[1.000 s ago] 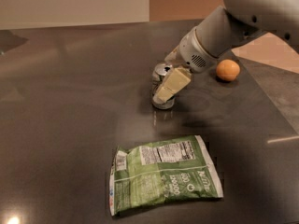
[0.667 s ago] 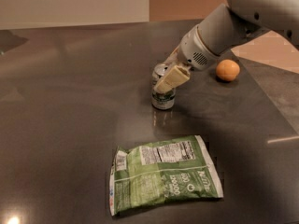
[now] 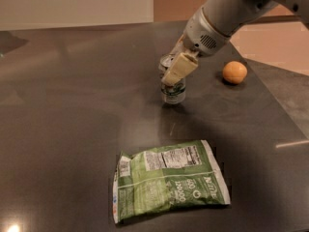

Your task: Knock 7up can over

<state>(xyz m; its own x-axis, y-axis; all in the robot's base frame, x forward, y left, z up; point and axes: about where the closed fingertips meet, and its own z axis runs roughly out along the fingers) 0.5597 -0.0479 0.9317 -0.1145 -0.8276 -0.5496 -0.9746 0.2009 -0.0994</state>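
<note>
Green and white with a silver top, the can [image 3: 174, 92] is held straight up just above the bench [image 3: 72, 105]. It is in the far half, closer to the right edge than to the left edge. Its long side points up and down, so it has not been knocked over yet.

The pincer [image 3: 178, 67] is right at the top of the can, on the side that faces us, and it hides part of the rim. It touches the can. The pincer is closing on the can and has hold of it.

The arm [image 3: 227, 13] reaches in from the far right corner. So the can is just under the pincer and a little to the left. Once the can is back on the bench, I think a push up high, toward the left edge, would tip it. A push down low might only slide it.

An orange [image 3: 234, 72] sits by the right edge, well apart from the can. A flat green bag [image 3: 169, 180] lies by the near edge.

The bench is dark grey, smooth and shiny. Past its far edge are a pale wall and a tan one.
</note>
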